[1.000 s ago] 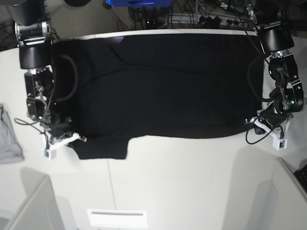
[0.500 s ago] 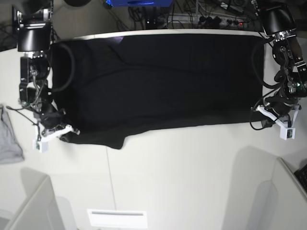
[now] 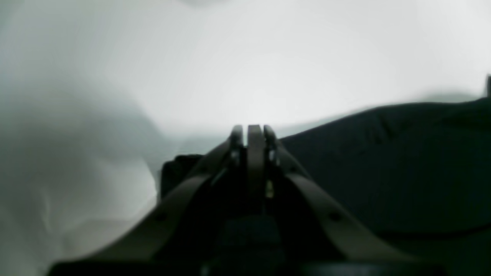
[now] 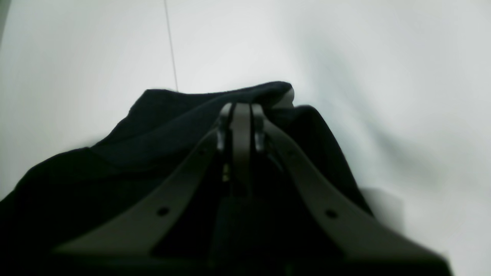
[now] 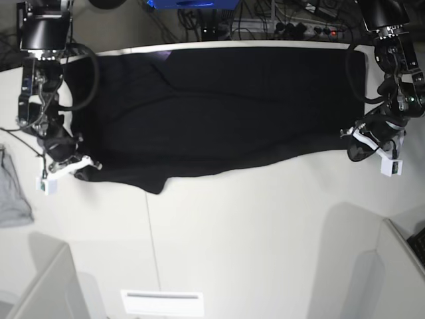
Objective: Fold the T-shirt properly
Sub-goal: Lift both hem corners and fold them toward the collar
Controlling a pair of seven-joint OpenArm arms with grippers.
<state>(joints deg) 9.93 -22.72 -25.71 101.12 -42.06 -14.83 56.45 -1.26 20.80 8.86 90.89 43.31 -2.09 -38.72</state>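
The black T-shirt (image 5: 219, 106) lies spread across the back half of the white table, plain side up. In the base view my right gripper (image 5: 83, 169) is at the shirt's near left corner, shut on its edge. The right wrist view shows that cloth (image 4: 184, 115) bunched over the shut fingertips of the right gripper (image 4: 242, 109). My left gripper (image 5: 355, 143) is at the near right corner, shut on a lifted dark bit of the shirt. In the left wrist view the left gripper (image 3: 255, 130) has its jaws pressed together, with black cloth (image 3: 383, 161) on both sides.
A small light-grey garment (image 5: 13, 193) lies at the table's left edge. Cables and a blue object (image 5: 192, 5) crowd the space behind the table. Pale partitions stand at the near left (image 5: 46, 286) and near right (image 5: 398, 266). The near table surface (image 5: 232, 246) is bare white.
Both grippers have moved toward the back of the table, taking the shirt's near edge with them. The black cloth now covers less of the table's front.
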